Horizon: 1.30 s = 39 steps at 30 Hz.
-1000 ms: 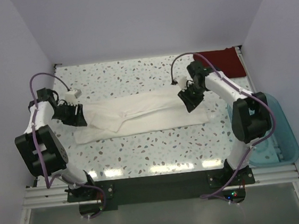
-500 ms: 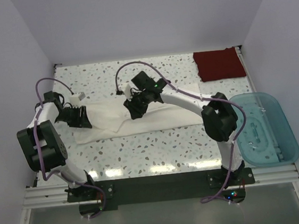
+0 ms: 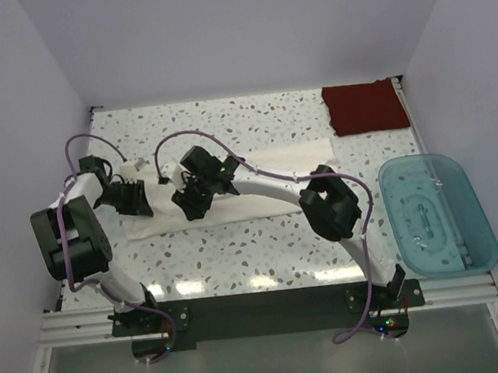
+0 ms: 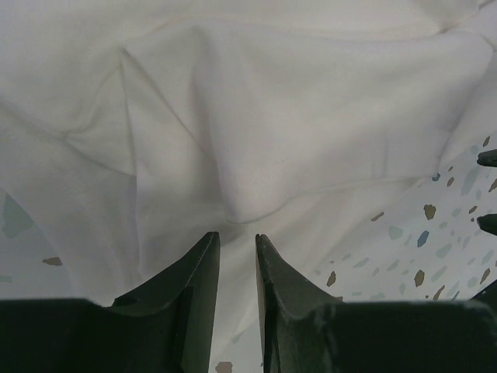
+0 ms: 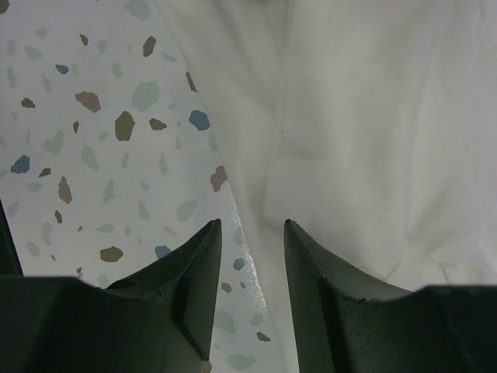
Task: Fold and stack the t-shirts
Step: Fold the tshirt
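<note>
The white t-shirt [image 3: 273,159] lies stretched left to right across the middle of the table. My left gripper [image 3: 131,197] sits at its left end. In the left wrist view the gripper [image 4: 238,237] has its jaws part open, just short of a puckered fold of the white cloth [image 4: 272,116]. My right gripper [image 3: 191,198] reaches far left, low over the shirt's near edge. In the right wrist view it [image 5: 252,224] is open and empty, straddling the cloth's edge [image 5: 373,116]. The dark red folded t-shirt [image 3: 365,107] lies at the back right corner.
A translucent teal bin [image 3: 434,211] stands at the table's right edge. The speckled table [image 3: 251,124] shows bare behind and in front of the shirt. My right arm stretches across the shirt's middle and hides part of it.
My right gripper has swept from the shirt's right end across to its left part, close to the left gripper. The left gripper has barely moved.
</note>
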{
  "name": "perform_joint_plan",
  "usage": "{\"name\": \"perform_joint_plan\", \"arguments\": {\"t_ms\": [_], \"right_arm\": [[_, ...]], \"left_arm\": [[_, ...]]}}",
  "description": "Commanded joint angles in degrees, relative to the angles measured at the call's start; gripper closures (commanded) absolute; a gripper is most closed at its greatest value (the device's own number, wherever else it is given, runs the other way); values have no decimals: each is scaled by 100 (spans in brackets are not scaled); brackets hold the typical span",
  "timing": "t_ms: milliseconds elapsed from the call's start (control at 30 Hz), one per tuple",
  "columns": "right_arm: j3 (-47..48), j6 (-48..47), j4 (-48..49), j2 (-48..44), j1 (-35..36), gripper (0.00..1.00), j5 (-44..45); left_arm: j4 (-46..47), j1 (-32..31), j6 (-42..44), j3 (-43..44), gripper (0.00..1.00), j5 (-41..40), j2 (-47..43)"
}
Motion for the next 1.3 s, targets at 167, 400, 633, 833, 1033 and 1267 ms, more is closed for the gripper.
{"name": "perform_joint_plan", "arguments": {"t_ms": [167,400,633,833,1033,1267], "right_arm": [[306,-273,200,306,136,57,389],[359,-449,94,544,136,55,521],[412,-502,68,483,136,75,767],[508,-651,-63,465,136,90,891],[561,-652,-46,333,127,100,969],[684,-669,138,78,-5,100,1233]], "left_arm": [[291,-104,-132,72,68,55,167],[378,-174,-158,116,64,20,272],[405,-192,-106,309,68,-41,404],[431,-200,-141,494,78,-15,474],[379,-209,-132,643,89,37,457],[238,-244,-18,1091,100,-24,457]]}}
